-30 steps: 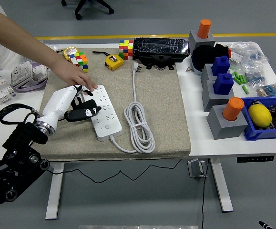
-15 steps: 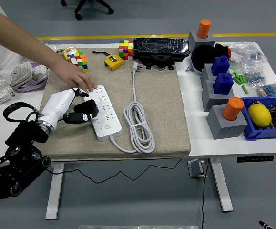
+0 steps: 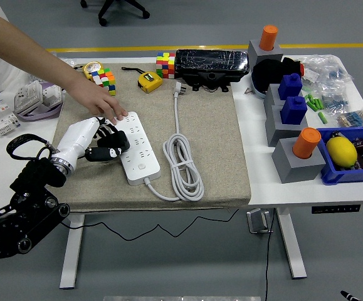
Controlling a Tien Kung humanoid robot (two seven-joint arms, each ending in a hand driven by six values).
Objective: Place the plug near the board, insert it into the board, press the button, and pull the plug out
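Note:
A white power strip (image 3: 137,148) lies on the tan mat, its cord coiled to the right and ending in a white plug (image 3: 180,89) near the mat's far edge. My left hand (image 3: 109,148), white-shelled with black fingers, is at the strip's left edge, curled around a small black plug (image 3: 113,150). That plug sits just beside the strip's left row of sockets. A person's hand (image 3: 103,105) reaches in from the upper left and presses its fingertips on the strip's far end. My right arm does not show.
Colour cubes (image 3: 165,64), two tape measures (image 3: 148,81) and a black box (image 3: 211,64) line the far edge. Grey blocks with orange and blue pieces (image 3: 297,150) and a blue bin (image 3: 355,160) stand at the right. White boxes (image 3: 34,99) sit at the left.
My left hand has come down a little at the strip's left edge, carrying the black plug. The person's hand stays on the strip's far end.

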